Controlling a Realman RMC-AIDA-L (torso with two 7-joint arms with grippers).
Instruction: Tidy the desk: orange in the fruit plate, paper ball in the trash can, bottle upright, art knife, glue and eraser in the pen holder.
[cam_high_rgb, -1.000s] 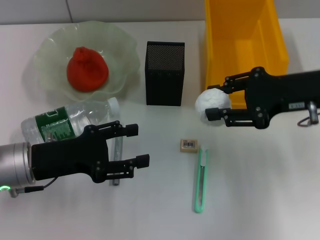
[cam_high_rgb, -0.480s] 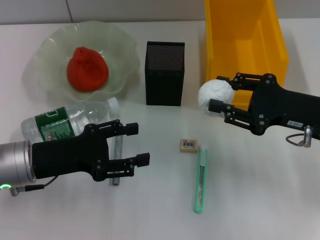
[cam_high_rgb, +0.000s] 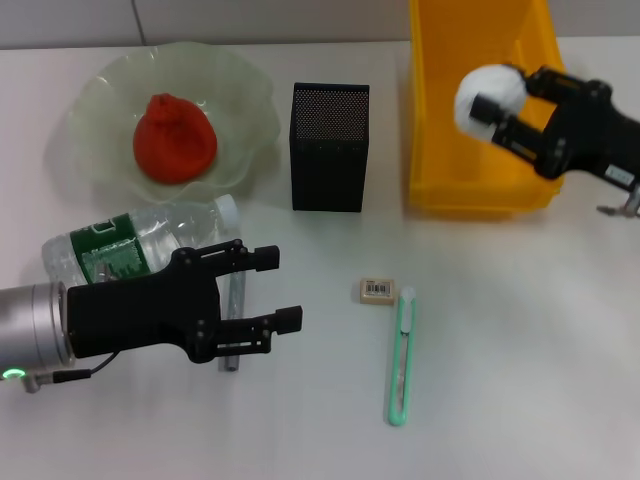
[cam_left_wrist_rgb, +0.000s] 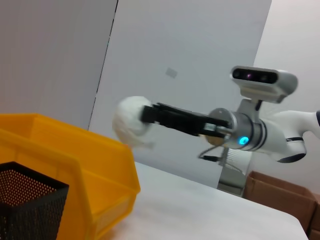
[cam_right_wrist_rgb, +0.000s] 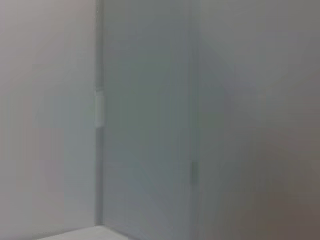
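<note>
Above the yellow bin (cam_high_rgb: 440, 150) | paper ball (cam_high_rgb: 487, 97) clamped in right gripper (cam_high_rgb: 500, 105), held over the open cavity | risk: release near the rim, ball bounces onto desk | left gripper (cam_high_rgb: 272, 289) fingers apart, over the desk right of the lying bottle (cam_high_rgb: 110, 245)

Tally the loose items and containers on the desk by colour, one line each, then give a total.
Red: 1, orange
White: 1, paper ball
Clear: 1, bottle
Green: 2, fruit plate, art knife
Black: 1, pen holder
Yellow: 1, trash can
Tan: 1, eraser
Grey: 1, glue
Total: 9
</note>
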